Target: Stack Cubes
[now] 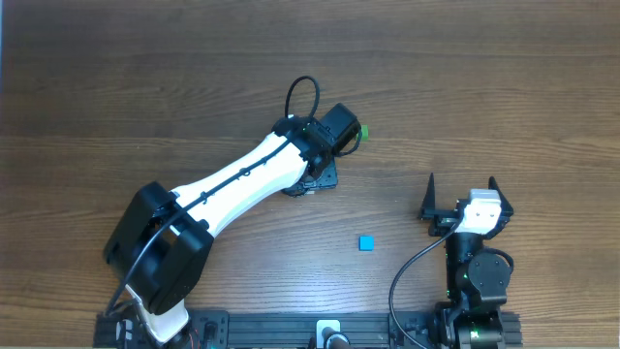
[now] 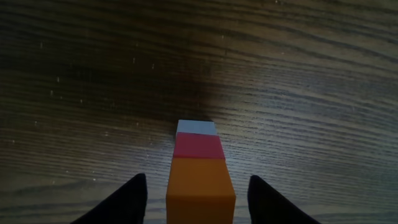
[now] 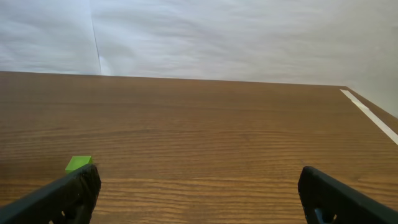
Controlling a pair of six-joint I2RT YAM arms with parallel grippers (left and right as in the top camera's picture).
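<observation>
A stack of three cubes stands on the wooden table, with an orange cube [image 2: 199, 186] on top, a red cube [image 2: 197, 145] under it and a grey cube [image 2: 196, 127] at the bottom. My left gripper [image 2: 198, 182] hangs open over the stack, its fingers either side of the orange cube with a gap on both sides; from above, the left gripper [image 1: 312, 181] covers the stack. A green cube [image 1: 364, 133] [image 3: 79, 163] lies just beyond it. A blue cube [image 1: 365, 243] lies alone near the middle front. My right gripper [image 1: 459, 197] [image 3: 199, 205] stands open and empty at the right.
The wooden table [image 1: 145, 87] stretches bare to the left and far side. A white tape strip [image 3: 370, 115] marks the table near its right edge, and a white wall stands behind it.
</observation>
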